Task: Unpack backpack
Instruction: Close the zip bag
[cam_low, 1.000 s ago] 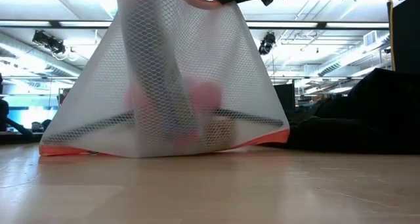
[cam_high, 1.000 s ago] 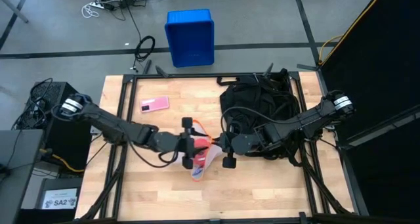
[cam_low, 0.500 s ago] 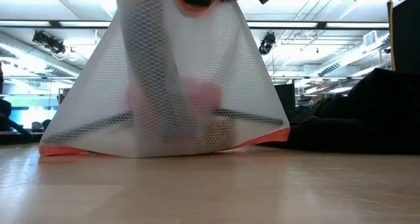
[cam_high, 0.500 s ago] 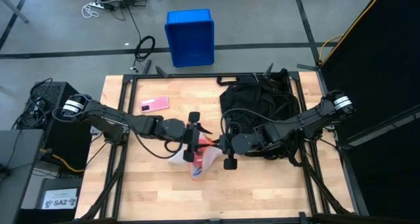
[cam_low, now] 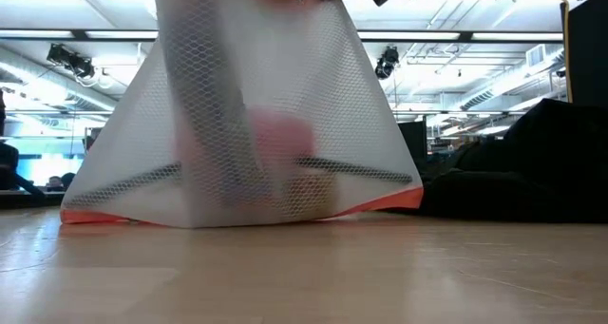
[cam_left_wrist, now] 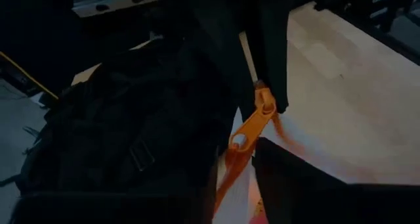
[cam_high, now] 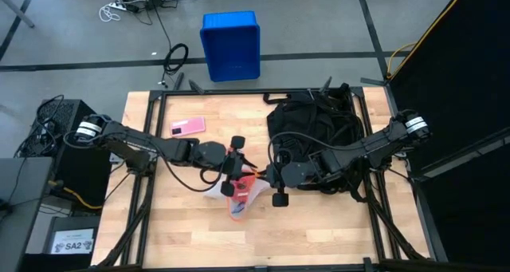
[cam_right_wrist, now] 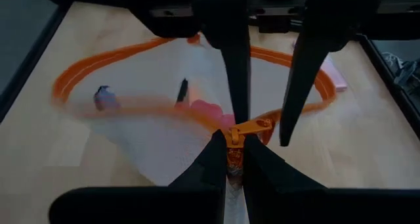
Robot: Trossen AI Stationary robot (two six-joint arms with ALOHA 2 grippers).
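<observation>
The right hand [cam_high: 264, 176] sits near the middle of the desk [cam_high: 319, 224], its arm stretched low across the desk from the right edge and lying over the front of the backpack [cam_high: 315, 132]. Its fingers [cam_right_wrist: 220, 155] are clenched on the orange rim of a white mesh pouch [cam_high: 243, 194], right at the orange zipper pull [cam_right_wrist: 252, 127], and hold that rim raised so the pouch hangs like a tent with its lower orange edge on the wood.

The left hand [cam_high: 236, 165] meets it from the other side, its arm reaching in from the left edge with the elbow bent low over the desk. Its fingers [cam_left_wrist: 272, 66] stand to either side of the zipper pull [cam_left_wrist: 248, 129]; they look partly closed around it, but whether they actually pinch it I cannot tell.

Through the mesh, something pink [cam_low: 280, 139] and a dark stick-like item [cam_right_wrist: 183, 89] show inside.

The backpack, black and slumped with straps trailing, lies on the right half of the desk, just beside the pouch. A pink flat object [cam_high: 187, 127] lies apart near the desk's far left. Beyond the desk a blue crate [cam_high: 230, 45] stands on the floor.
</observation>
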